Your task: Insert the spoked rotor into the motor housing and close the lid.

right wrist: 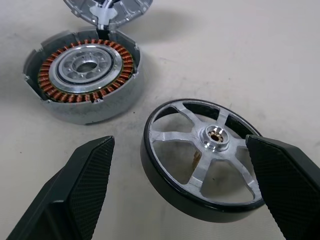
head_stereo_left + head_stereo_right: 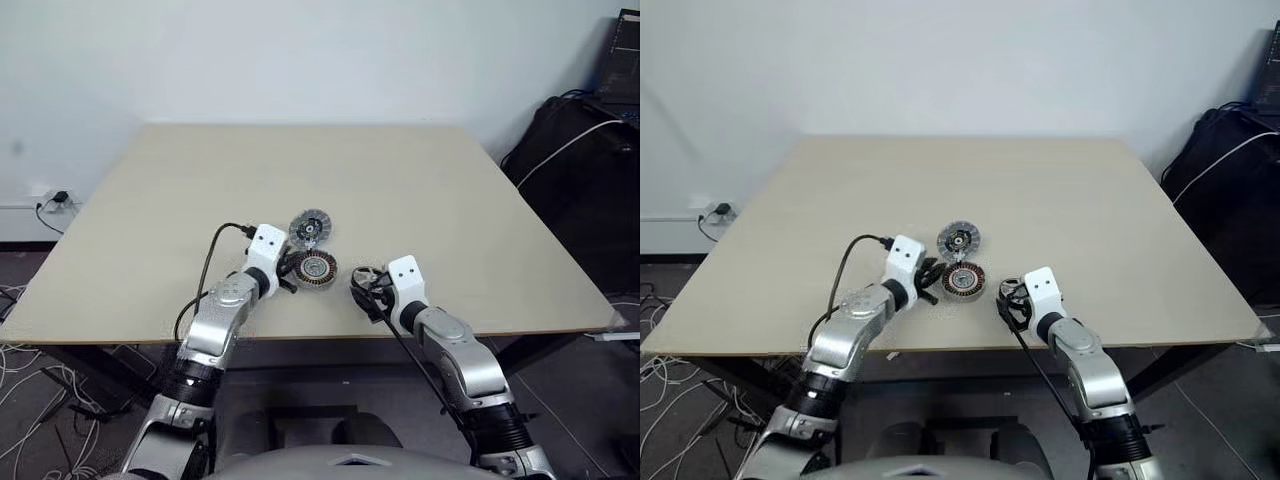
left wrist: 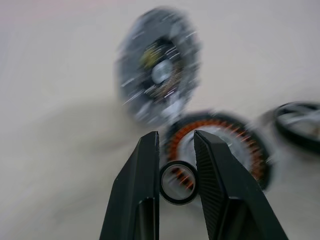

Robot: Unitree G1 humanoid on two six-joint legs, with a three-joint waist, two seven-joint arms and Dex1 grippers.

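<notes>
The motor housing (image 2: 316,268) lies on the table (image 2: 450,200), its copper windings (image 1: 85,75) facing up. Just behind it, the ribbed lid (image 2: 310,229) rests tilted, with its near edge on the housing's rim. My left gripper (image 3: 176,137) hovers beside the housing, shut on a small dark ring (image 3: 179,201). The spoked rotor (image 1: 205,155) lies flat on the table to the right of the housing. My right gripper (image 1: 178,142) is open, with one finger on each side of the rotor.
The table's front edge runs just below both grippers. A black bag (image 2: 590,160) with a white cable stands off the table's right side. Loose cables (image 2: 30,350) lie on the floor at the left, and a wall socket (image 2: 55,200) sits behind them.
</notes>
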